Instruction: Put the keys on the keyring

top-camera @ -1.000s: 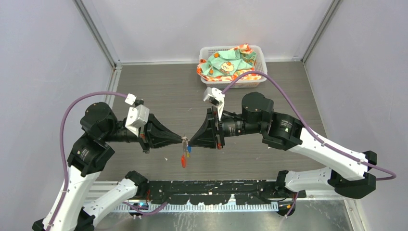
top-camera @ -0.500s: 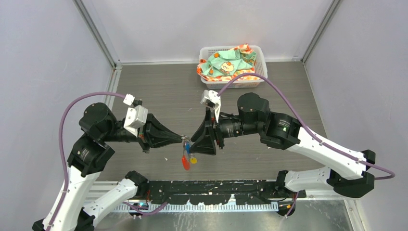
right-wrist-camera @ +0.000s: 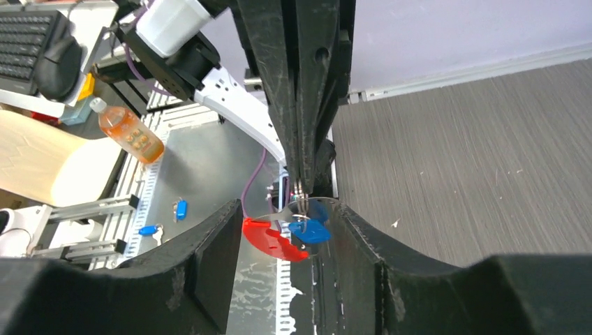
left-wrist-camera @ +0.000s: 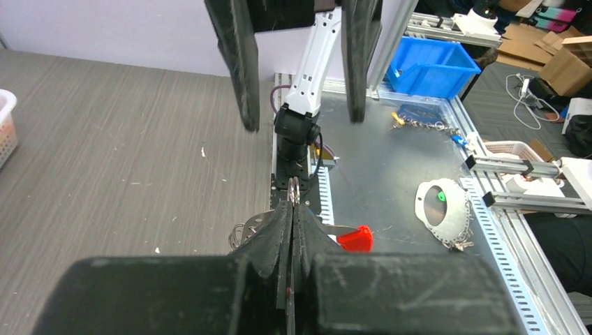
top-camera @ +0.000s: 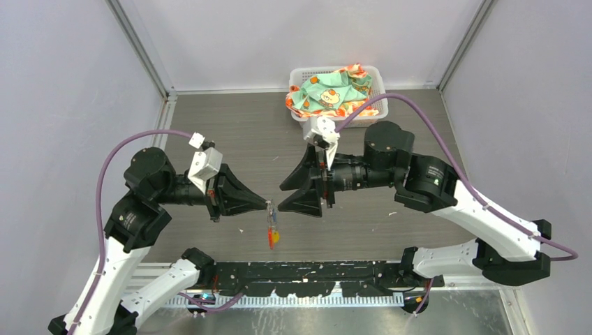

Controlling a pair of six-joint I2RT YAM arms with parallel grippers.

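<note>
While left gripper [top-camera: 267, 204] clamps thin grey metal keyring [left-wrist-camera: 294, 190] above grey woodgrain tabletop [top-camera: 230, 139] | right gripper [top-camera: 280, 198] gapes empty beside it | tiny blue-tagged key [right-wrist-camera: 309, 231] and yellow-tagged key [top-camera: 277, 237] hang beneath | step: threading still under way | next: close right gripper at keys by the ring

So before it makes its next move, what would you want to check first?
1. Left gripper shut on the keyring: ok.
2. Right gripper open, fingers apart from the ring: ok.
3. Blue-tagged key hanging just under the ring: ok.
4. Yellow-tagged key threaded on the ring: cannot tell; it shows only as a small spot beside the red tag.
5. Basket at the far edge, away from both grippers: ok.
</note>
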